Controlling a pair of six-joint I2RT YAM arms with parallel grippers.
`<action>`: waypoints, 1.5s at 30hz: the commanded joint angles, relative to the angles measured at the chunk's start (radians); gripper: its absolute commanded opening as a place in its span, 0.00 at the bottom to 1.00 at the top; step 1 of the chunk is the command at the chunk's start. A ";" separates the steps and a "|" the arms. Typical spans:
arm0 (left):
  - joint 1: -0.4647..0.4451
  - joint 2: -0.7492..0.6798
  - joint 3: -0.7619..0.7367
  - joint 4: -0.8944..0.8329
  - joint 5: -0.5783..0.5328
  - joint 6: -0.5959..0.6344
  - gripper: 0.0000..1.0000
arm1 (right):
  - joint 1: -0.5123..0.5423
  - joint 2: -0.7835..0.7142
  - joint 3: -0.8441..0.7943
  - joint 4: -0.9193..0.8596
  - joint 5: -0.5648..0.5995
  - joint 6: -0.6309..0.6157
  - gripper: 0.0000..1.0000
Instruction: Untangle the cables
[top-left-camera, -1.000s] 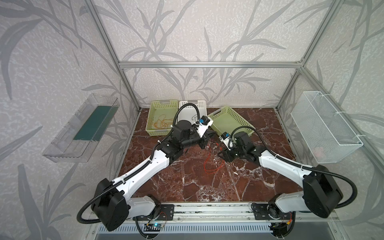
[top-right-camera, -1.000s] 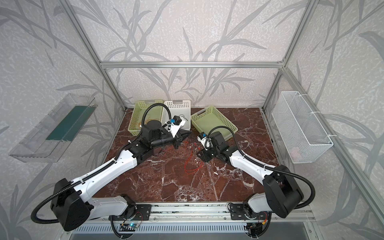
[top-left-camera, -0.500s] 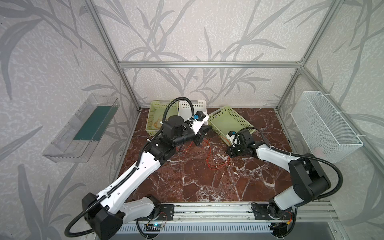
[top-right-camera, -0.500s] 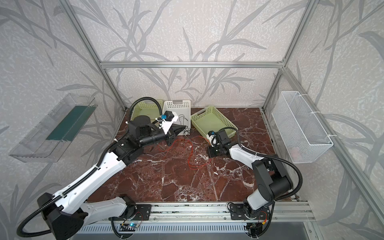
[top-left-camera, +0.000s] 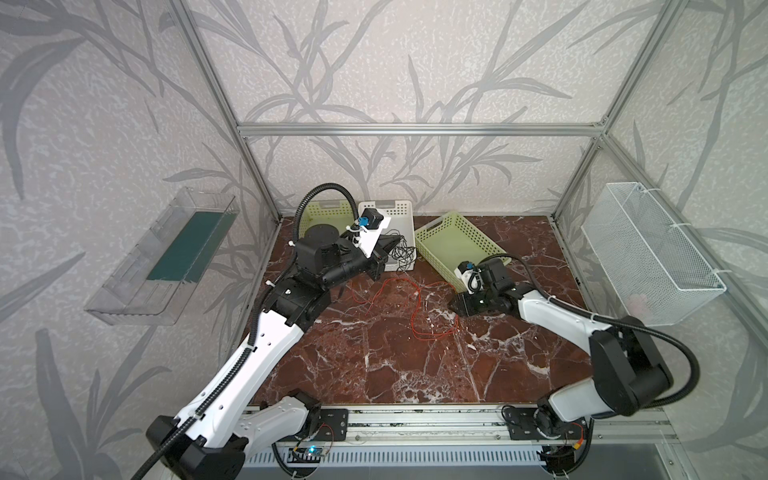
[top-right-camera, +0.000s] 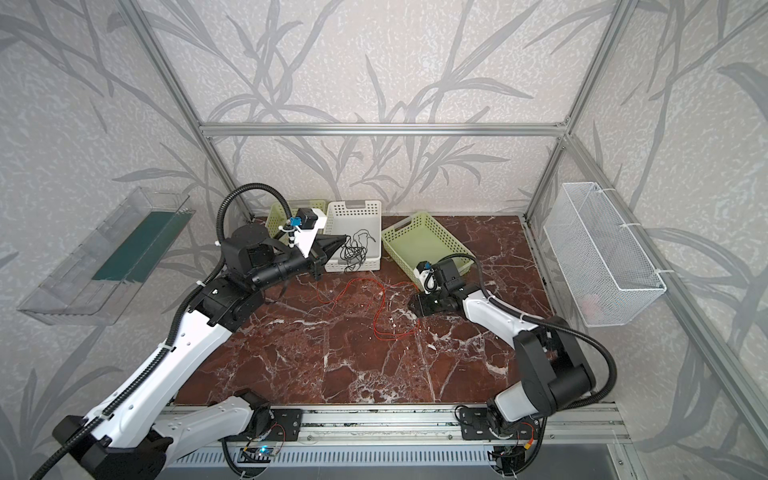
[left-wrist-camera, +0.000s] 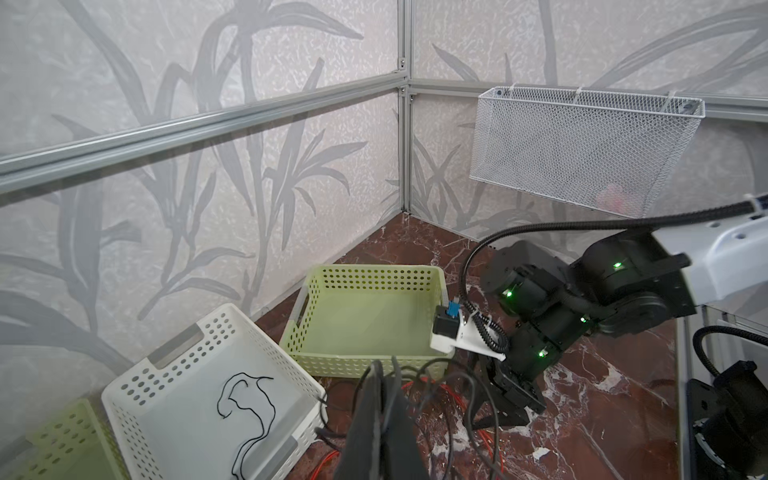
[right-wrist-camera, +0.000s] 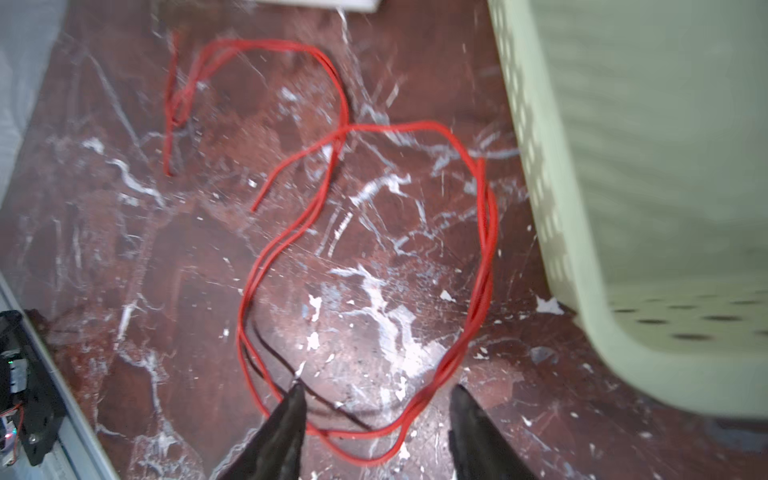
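Three baskets (top-left-camera: 434, 262), red cables (right-wrist-camera: 488, 232) — on marble tabletop (top-left-camera: 374, 365).

Bare marble floor (top-left-camera: 374, 365) in front; red cables (right-wrist-camera: 487, 249), green basket (top-left-camera: 455, 243) farther back.

Both arms stretched forward, elbows bent.
Left hand (top-left-camera: 396, 242) raised, jaws pressed together; right hand (right-wrist-camera: 376, 392) low, jaws parted.

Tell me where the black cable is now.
In both top views the black cable hangs in the air in front of the white basket, back left of centre, held at the tip of the left hand.
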 joint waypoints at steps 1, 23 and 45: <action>-0.006 0.021 -0.029 0.037 0.037 -0.032 0.00 | 0.007 -0.159 0.020 0.017 -0.029 -0.061 0.65; -0.185 0.148 -0.055 0.100 -0.018 -0.039 0.00 | 0.168 -0.249 0.137 0.339 -0.140 0.039 0.72; -0.265 0.098 0.085 -0.149 0.006 -0.049 0.00 | 0.080 -0.259 -0.033 0.228 0.296 0.117 0.29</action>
